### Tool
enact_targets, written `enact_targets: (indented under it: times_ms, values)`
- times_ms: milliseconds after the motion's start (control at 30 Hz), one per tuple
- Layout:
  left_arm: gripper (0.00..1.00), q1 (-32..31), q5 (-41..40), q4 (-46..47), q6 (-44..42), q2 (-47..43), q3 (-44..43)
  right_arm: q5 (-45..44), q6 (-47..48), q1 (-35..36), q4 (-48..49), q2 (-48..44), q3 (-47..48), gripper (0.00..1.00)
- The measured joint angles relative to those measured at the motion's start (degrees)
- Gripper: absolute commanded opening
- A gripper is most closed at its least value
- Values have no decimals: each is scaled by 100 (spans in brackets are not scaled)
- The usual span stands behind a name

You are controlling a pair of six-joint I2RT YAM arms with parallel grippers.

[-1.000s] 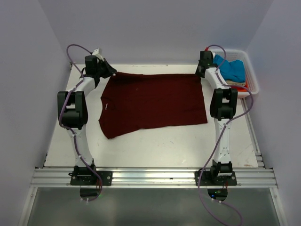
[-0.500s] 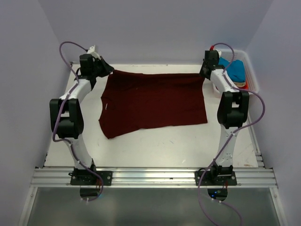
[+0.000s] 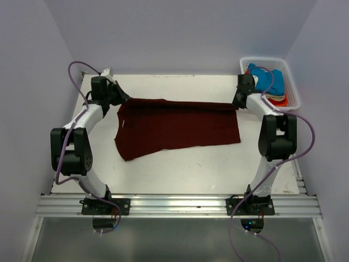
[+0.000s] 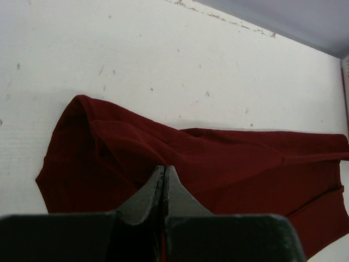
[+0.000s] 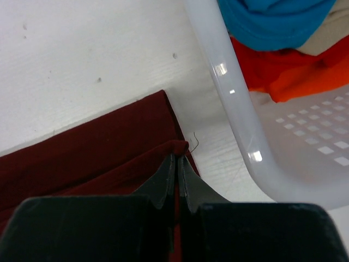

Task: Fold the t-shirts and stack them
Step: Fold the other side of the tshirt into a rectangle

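Left fingers [image 4: 163, 170]: clenched on the far left corner of the maroon shirt [image 3: 177, 125], with cloth bunched just ahead of the tips.
Right fingers [image 5: 177, 158]: pinched shut on the far right corner, hem doubled over right at the tips, white basket [image 5: 238, 109] just to their right.
Shirt: spread on the tabletop [image 3: 191, 169] between the two arms, near part lying flat, far edge held in both grips.
Change: far edge drawn nearer than a second ago, both pairs of fingers pulled back together, a wider strip of bare tabletop now showing beyond the tips.
Meaning: probably the start of a lengthwise fold, far half to be carried over the near half; fold not yet laid down, stacking not begun.
Others: blue shirt [image 3: 270, 79] and orange-red shirt [image 5: 283, 71] heaped in the basket, beyond and to the right of the right fingers.
Writing: no brand, label or lettering legible anywhere.
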State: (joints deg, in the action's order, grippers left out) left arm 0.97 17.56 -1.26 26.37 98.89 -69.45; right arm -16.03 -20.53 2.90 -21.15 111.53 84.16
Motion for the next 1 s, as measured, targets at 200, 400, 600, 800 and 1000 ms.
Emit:
enact_targets:
  times_ms: [200, 400, 600, 800, 1000]
  values:
    - [0, 0, -114, -254, -68, -417, 474, -7, -4, 20, 37, -302, -474, 0]
    - [0, 0, -195, -380, -109, -573, 846, -59, -2, 20, 120, -520, -730, 0]
    - [0, 0, -275, -529, -109, -573, 1108, -66, -4, 52, 197, -529, -955, 0]
    - [0, 0, -431, -638, -109, -619, 1121, -92, -9, 122, 197, -529, -1058, 0]
    - [0, 0, -487, -675, -109, -688, 1126, -107, -9, 173, 271, -529, -1104, 0]
